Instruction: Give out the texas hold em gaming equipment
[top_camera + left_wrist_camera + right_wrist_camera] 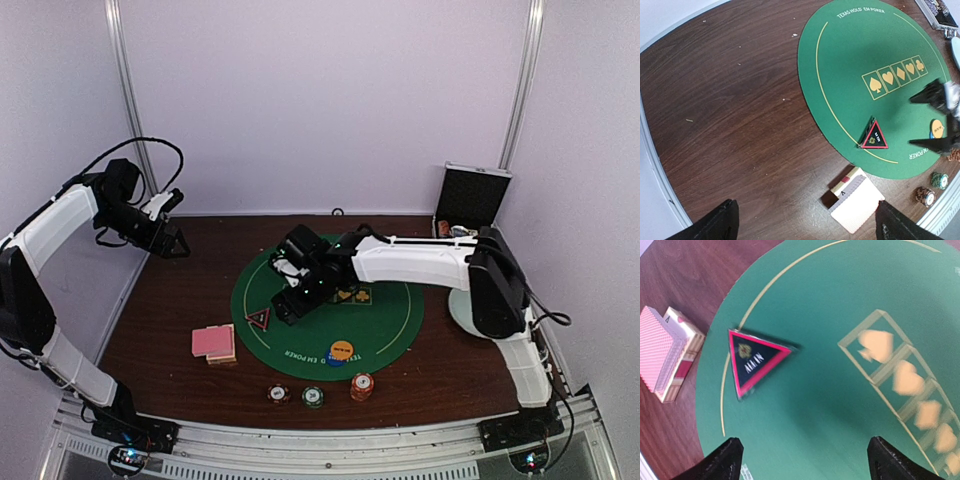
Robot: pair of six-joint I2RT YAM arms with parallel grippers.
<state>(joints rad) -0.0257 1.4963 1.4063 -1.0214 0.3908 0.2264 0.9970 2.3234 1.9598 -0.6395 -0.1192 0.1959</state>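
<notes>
Green felt carries the piece that matters: a triangle marker [756,361], black with a red border and pale lettering, lies flat on the mat [830,405] close inside its left edge, touching nothing else. The right gripper [802,460] hangs above it with its fingers spread wide and nothing between them. In the wrist view the marker sits ahead of the fingers and off to one side, one corner pointing toward the finger on that side, so it is outside the gap. From that, the marker looks placed, and the next pick is likely the cards [667,352]. They are a pink-backed stack lying askew on its pack, on the bare wood of the table [170,300] just outside the mat, beyond the marker from this gripper, short side roughly along the mat's rim. The right arm is clearly nearer. The left gripper [807,225] is raised over the far left corner, fingers apart and empty. Three piles of chips [313,397] sit in a row near the front edge.
</notes>
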